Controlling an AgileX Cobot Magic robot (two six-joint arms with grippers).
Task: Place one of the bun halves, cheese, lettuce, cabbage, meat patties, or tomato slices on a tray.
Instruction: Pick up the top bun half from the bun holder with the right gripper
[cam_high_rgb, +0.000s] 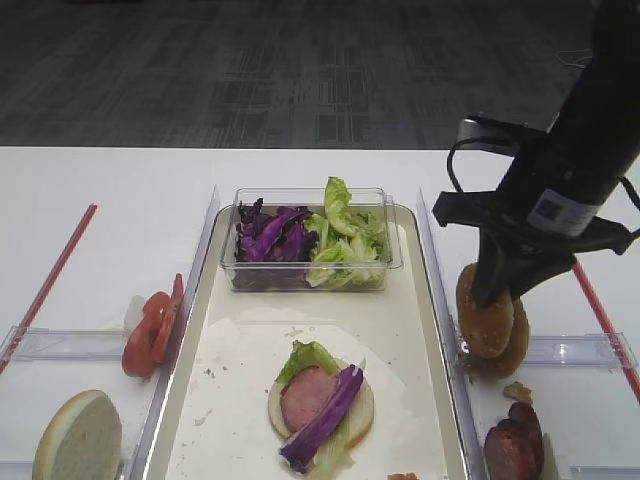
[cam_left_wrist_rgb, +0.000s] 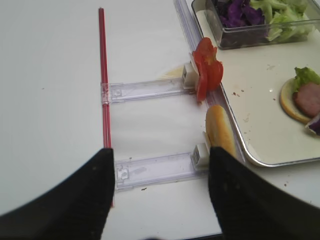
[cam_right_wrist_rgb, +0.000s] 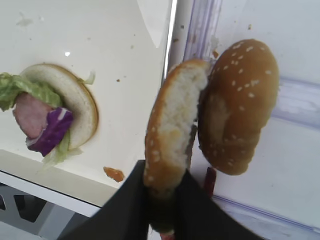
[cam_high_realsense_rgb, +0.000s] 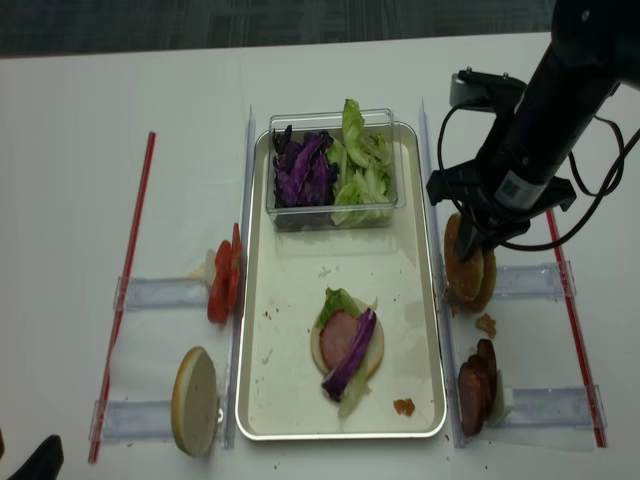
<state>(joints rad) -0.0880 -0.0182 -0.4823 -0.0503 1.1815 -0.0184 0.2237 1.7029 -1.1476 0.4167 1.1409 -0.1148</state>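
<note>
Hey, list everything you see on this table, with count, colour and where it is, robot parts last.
tray: one, cream-white, table centre
clear box: one, tray's far end, holding purple cabbage and green lettuce
open burger: one, pale bun base with lettuce, pink meat and a cabbage strip, on the tray
tomato slices: small red stack, left of the tray
cut bun half: one, pale, near left
sesame bun halves: two, golden-brown, right of the tray
meat patties: a few, dark reddish-brown, near right
red strips: two, outer edges
right gripper: black, shut on one sesame bun half
left gripper: black, open, holding nothing
</note>
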